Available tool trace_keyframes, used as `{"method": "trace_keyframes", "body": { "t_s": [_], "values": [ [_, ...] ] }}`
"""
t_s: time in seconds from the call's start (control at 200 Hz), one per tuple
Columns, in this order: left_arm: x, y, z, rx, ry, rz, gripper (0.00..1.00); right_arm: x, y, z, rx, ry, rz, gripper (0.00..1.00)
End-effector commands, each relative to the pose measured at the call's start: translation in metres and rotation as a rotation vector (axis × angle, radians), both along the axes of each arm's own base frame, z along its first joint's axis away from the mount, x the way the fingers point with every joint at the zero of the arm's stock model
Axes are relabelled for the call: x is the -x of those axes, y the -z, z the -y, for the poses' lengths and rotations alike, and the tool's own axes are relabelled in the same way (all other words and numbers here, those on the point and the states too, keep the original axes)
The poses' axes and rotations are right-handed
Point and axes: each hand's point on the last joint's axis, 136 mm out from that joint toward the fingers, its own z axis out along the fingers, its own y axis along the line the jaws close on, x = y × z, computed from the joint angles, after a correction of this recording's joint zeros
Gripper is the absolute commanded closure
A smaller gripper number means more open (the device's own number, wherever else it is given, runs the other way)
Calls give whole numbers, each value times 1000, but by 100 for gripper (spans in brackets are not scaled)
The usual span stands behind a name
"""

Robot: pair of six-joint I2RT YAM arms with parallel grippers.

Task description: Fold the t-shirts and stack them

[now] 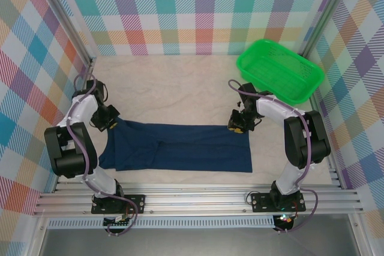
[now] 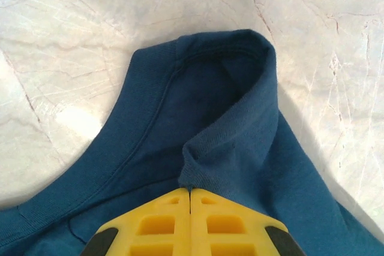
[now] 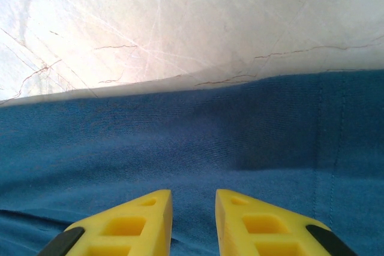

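Across the lower middle of the top view, the dark navy t-shirt lies flat on the pale surface. It is folded into a long band that runs from left to right, and no print shows on the side facing up.

At the band's upper left corner sits the left pincer. Seen from its wrist, the yellow fingers are pressed tight together with no gap. A ridge of the blue cloth beside the ribbed neckband is drawn up into their tips, so it has hold of the t-shirt there.

At the upper right edge of the band is the right pincer, low over the cloth. From its own wrist, the two yellow fingertips stand a little apart. Smooth blue cloth shows through the gap, and its straight edge and the marbled surface lie just beyond. It has hold of nothing that I can see.

In the upper right of the top view a green basket rests on the surface, apart from the t-shirt.
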Motion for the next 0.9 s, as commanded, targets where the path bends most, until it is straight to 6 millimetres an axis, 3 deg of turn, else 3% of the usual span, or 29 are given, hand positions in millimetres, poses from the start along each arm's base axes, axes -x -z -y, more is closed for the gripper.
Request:
{"method": "trace_keyframes", "body": {
  "t_s": [0.0, 0.425, 0.575, 0.9],
  "values": [
    [4, -4, -2, 28, -42, -54, 100, -1, -3, -3, -19, -2, 2, 74],
    [-17, -31, -3, 4, 6, 30, 100, 0, -1, -3, -19, -3, -3, 74],
    [2, -30, 1, -16, 21, -8, 100, -2, -2, -3, -20, -3, 0, 74],
    [51, -6, 5, -36, -8, -86, 100, -2, 0, -5, -30, -6, -8, 74]
  ]
}}
